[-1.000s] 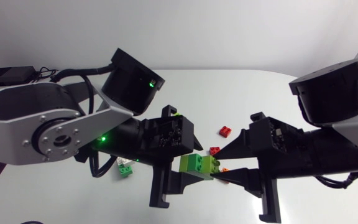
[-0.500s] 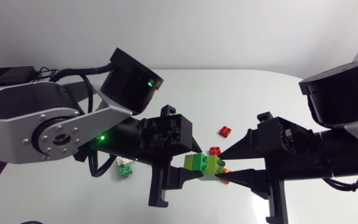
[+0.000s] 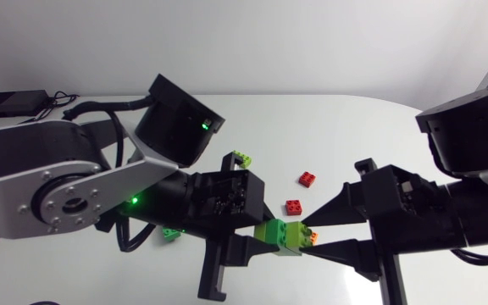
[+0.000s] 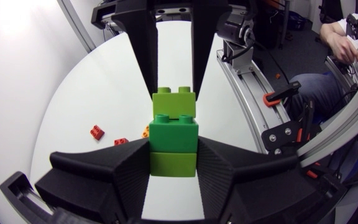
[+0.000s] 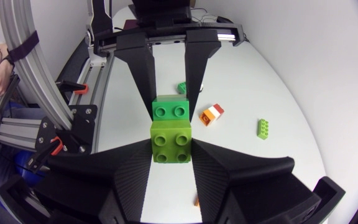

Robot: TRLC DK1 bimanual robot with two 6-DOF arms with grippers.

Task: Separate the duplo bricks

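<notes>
Green plastic is held from two sides: three studded duplo bricks, joined to each other, are carried in the air above the glossy white tabletop (image 3: 363, 135), near its middle. The dark green brick (image 3: 270, 230) is clamped between the two broad, matte black wedge fingers of the left end effector (image 4: 174, 157), which are closed against its smooth flat sides. The lime green brick (image 3: 294, 236), whose four round studs are seen in the right wrist view, is clamped in the same way by the right end effector (image 5: 171, 151). The two end effectors are set tip to tip, facing each other. In the left wrist view a paler green face is seen under the dark green one; it is the third brick. Six loose pieces are counted on the tabletop: one small red brick (image 3: 308, 178), a second red brick (image 3: 294, 207), one slim lime brick (image 3: 243, 158), one orange and white brick (image 5: 211, 114), one orange brick, and one green brick (image 3: 172, 233) partly hidden under the left arm
</notes>
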